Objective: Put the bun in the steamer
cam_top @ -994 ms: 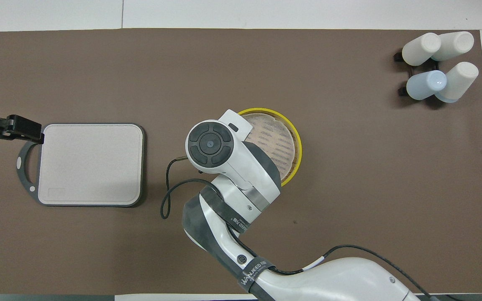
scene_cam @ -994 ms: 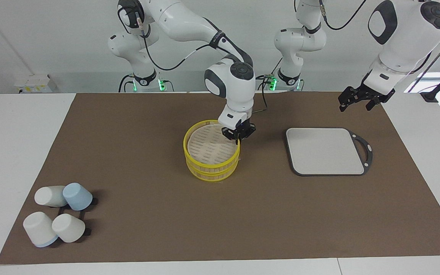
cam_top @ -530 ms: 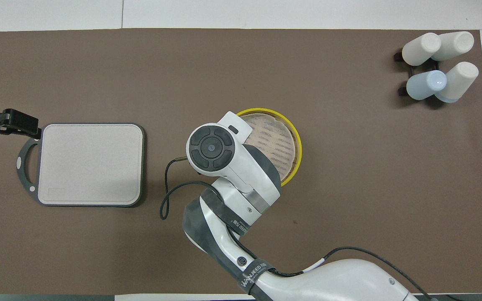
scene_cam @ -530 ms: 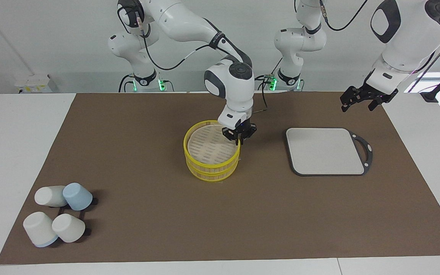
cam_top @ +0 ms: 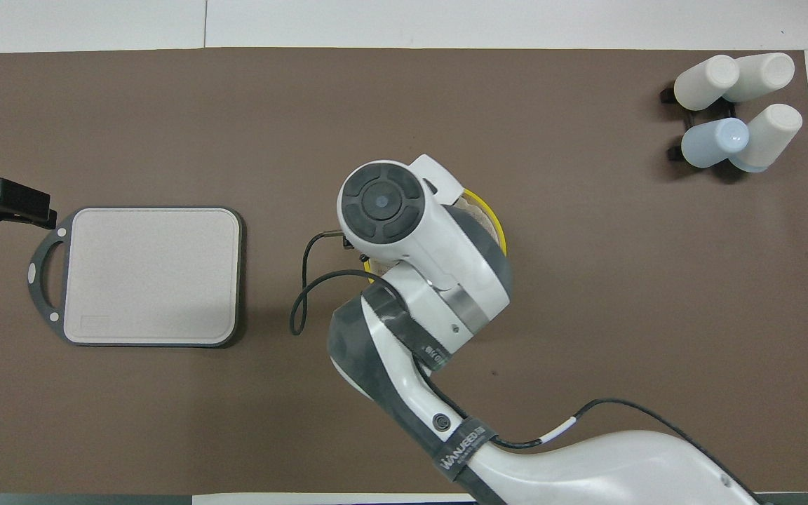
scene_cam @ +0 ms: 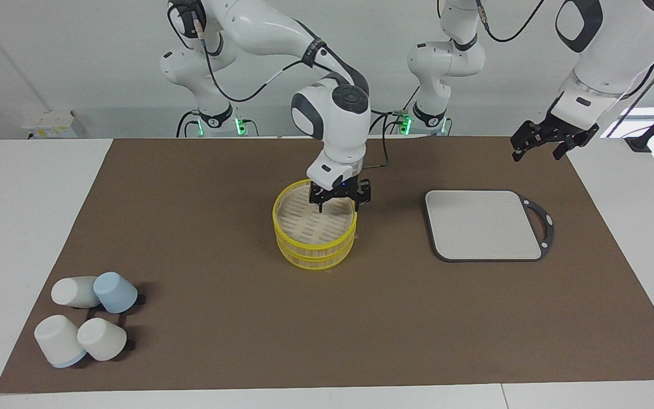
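Observation:
The steamer [scene_cam: 314, 254], a round bamboo basket with yellow rims and a slatted top, stands at the middle of the brown mat. In the overhead view only a strip of its yellow rim [cam_top: 501, 235] shows past the right arm. My right gripper [scene_cam: 338, 205] hangs just over the part of the steamer nearest the robots, fingers spread apart and empty. My left gripper [scene_cam: 538, 149] waits open in the air above the mat's side edge near the board's handle; it also shows in the overhead view [cam_top: 8, 203]. The bun is not in view.
A grey square board [scene_cam: 483, 224] with a black handle lies toward the left arm's end, also seen from overhead [cam_top: 151, 273]. Several white and pale-blue cups [scene_cam: 86, 318] on a black rack lie far from the robots at the right arm's end.
My right gripper has shifted from the steamer's rim on the board's side to over the basket, turned, and spread its fingers. My left gripper has drifted slightly up and away from the board.

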Motion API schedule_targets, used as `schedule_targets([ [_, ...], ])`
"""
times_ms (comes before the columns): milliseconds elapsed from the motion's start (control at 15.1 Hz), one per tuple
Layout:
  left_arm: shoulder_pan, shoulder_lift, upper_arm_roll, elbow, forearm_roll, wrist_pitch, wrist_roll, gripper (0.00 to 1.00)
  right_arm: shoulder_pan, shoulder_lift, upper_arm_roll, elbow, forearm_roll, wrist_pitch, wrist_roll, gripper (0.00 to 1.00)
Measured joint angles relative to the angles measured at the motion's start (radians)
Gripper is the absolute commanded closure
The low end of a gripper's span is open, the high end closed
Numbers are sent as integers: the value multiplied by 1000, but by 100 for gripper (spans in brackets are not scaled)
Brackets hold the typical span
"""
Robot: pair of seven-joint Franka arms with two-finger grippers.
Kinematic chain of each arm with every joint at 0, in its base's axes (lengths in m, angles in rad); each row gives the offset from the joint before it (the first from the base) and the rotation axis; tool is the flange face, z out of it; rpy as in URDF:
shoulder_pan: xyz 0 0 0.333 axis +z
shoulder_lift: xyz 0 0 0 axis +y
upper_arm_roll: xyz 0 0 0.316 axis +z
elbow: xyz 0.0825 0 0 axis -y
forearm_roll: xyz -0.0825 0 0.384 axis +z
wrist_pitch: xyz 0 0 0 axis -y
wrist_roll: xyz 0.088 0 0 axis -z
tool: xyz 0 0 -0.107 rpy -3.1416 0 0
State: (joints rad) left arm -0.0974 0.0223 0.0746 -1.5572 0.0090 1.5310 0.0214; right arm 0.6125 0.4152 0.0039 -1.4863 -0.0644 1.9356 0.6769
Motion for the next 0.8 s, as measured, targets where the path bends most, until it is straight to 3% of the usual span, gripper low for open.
schedule_targets([
  [331, 0, 0, 1, -5, 0, 29, 26, 0, -172, -144, -3, 12, 0, -258, -29, 0],
  [530, 0, 0, 1, -9, 0, 39, 32, 0, -328, -252, -4, 5, 2, -408, -239, 0],
  [795, 7, 0, 4, -10, 0, 43, 33, 0, -508, -376, -5, -77, 13, -454, -506, 0],
])
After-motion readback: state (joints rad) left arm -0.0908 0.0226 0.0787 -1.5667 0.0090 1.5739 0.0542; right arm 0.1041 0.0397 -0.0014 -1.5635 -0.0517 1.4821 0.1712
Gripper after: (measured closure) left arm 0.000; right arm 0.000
